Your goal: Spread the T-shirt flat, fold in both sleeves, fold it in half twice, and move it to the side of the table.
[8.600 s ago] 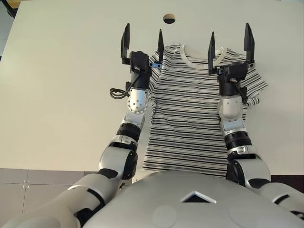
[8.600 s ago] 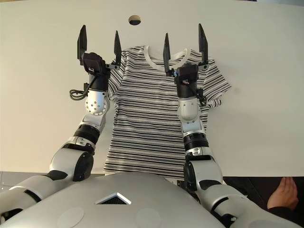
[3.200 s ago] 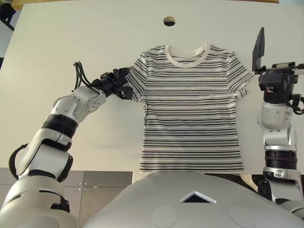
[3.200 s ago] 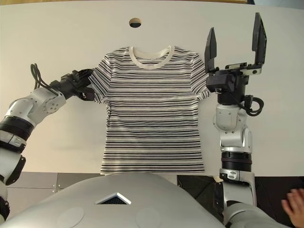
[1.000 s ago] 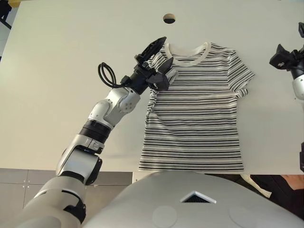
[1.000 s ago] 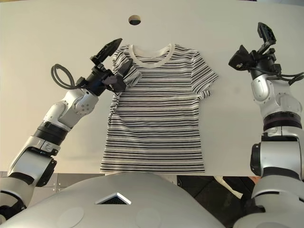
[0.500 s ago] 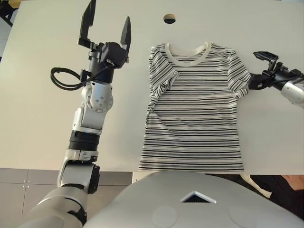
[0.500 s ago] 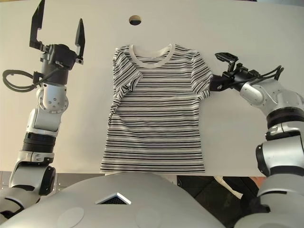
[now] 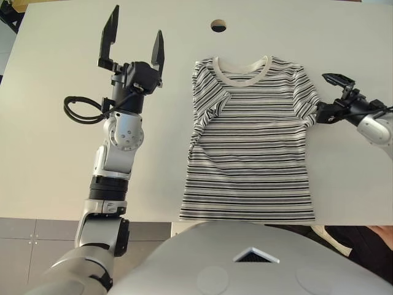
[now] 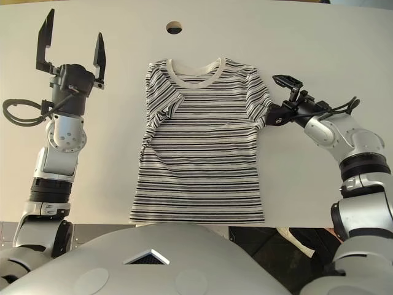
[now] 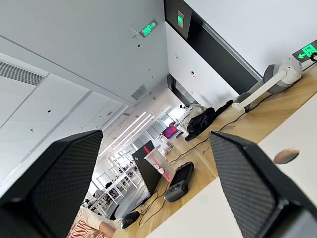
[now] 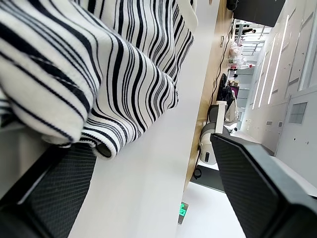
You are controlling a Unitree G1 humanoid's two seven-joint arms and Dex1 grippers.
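Progress check: your T-shirt (image 9: 249, 141) is lying spread out in the middle of the table (image 9: 37, 166), collar away from the robot, and the left sleeve (image 9: 212, 109) looks tucked in over the chest, a bit rumpled. So by my reckoning 1 sleeve is down, with the right sleeve (image 9: 307, 98), both half-folds and the slide to the side left to do. The right gripper (image 9: 322, 97) is low at that sleeve's hem, arm reaching in from the side, fingers spread wide around the edge, not pinching yet. The left gripper (image 9: 137, 21) is parked well clear, pointing away from the robot, fingers open and empty.
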